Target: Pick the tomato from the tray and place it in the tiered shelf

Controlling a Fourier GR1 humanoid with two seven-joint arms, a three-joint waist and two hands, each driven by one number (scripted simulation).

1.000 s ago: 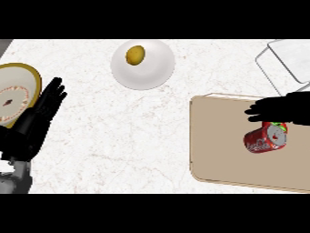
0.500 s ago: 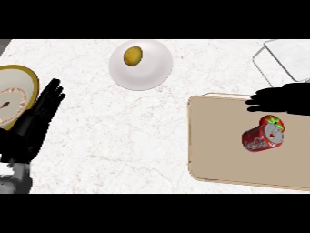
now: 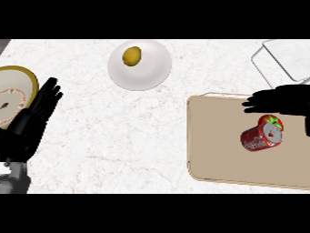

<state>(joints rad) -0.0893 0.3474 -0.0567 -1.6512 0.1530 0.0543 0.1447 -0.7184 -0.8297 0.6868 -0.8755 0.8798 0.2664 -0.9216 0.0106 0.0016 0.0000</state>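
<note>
The tomato point(image 3: 262, 134), red with a green stem, lies just beyond a red can on the beige tray point(image 3: 214, 141) at the right of the head view. My right hand point(image 3: 292, 101) hovers over the tray's far edge just beyond the tomato. It is open, fingers pointing left and thumb hanging down at the tomato's right. Nothing is held in it. The tiered shelf point(image 3: 292, 60), a pale wire frame, stands at the far right, partly cut off by the view's edge. My left hand point(image 3: 31, 119) rests open at the left.
A white plate point(image 3: 144, 75) with a yellow-brown item point(image 3: 132, 55) sits at the far middle of the marble counter. A gold-rimmed plate point(image 3: 8, 95) stands at the left, just beyond my left hand.
My right hand has moved slightly toward the tray's far edge, uncovering more of the tomato. The tomato stays on the tray. The left hand has not moved.
</note>
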